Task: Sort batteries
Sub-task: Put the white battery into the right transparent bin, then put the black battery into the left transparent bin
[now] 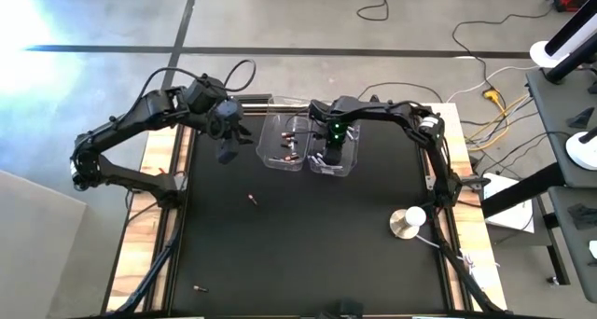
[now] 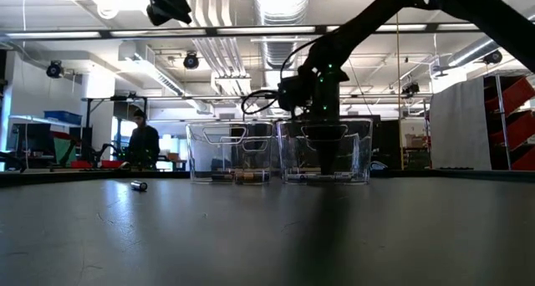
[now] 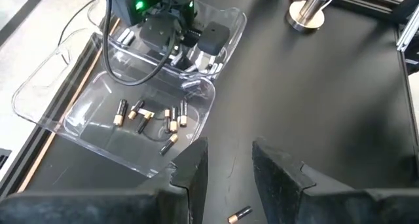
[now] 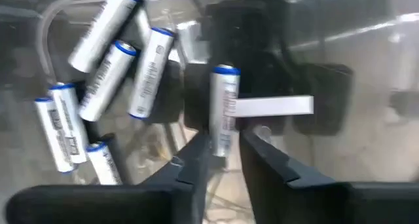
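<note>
Two clear bins stand side by side at the table's far edge. The left bin holds several dark, copper-ended batteries. The right bin holds several silver-white, blue-capped batteries. My right gripper reaches down into the right bin, shut on one silver-white battery. My left gripper hovers open above the table, near the left bin's left near corner. One dark battery lies loose on the table in front of the left bin, and another lies near the table's near left corner. My right gripper pinches a silver-white battery by one end between its two fingertips. The rest of the battery sticks out beyond the fingers, blue cap farthest away. The gripper comes from above, pointing down into the right bin. Whether the battery touches the bin floor does not show.
A round white-and-metal disc sits near the table's right edge. Cables run over the bins' far side. The black mat lies in front of the bins. A person stands far off in the room behind.
</note>
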You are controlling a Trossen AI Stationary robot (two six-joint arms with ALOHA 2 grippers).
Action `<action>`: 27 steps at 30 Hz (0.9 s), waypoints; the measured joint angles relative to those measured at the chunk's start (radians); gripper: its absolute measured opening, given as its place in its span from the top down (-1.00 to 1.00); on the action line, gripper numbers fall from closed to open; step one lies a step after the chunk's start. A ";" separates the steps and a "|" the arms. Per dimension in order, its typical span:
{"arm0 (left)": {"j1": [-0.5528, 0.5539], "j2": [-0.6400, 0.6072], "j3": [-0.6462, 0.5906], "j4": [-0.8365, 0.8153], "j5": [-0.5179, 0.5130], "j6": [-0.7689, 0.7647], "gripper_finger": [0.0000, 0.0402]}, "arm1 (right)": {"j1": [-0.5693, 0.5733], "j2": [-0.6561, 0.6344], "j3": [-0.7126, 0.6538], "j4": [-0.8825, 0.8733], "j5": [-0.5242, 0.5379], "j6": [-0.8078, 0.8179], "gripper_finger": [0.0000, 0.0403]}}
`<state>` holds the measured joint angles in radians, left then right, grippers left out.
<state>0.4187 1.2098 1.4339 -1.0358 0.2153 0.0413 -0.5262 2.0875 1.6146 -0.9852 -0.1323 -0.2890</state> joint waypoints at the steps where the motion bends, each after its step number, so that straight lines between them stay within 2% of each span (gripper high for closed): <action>1: 0.000 -0.001 -0.005 0.001 0.000 -0.003 0.50 | 0.000 -0.009 0.000 -0.002 0.018 0.000 0.57; 5: -0.001 -0.002 -0.046 0.005 0.000 -0.067 0.50 | 0.000 -0.067 0.000 -0.005 0.051 -0.001 0.35; 10: -0.035 -0.003 -0.164 0.006 -0.007 -0.147 0.50 | 0.000 -0.187 -0.001 -0.005 0.057 -0.002 0.12; 17: -0.157 0.036 -0.349 0.036 -0.006 -0.286 0.50 | 0.008 -0.420 -0.001 0.030 0.057 0.008 -0.03; 22: -0.257 0.113 -0.431 0.071 -0.023 -0.174 0.50 | 0.013 -0.585 0.000 0.052 0.057 0.064 -0.04; 27: -0.336 0.217 -0.443 0.073 -0.077 -0.028 0.50 | 0.025 -0.698 0.000 0.051 0.098 0.114 -0.02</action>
<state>0.0824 1.4272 0.9906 -0.9628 0.1379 0.0130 -0.5017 1.3895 1.6142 -0.9343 -0.0345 -0.1750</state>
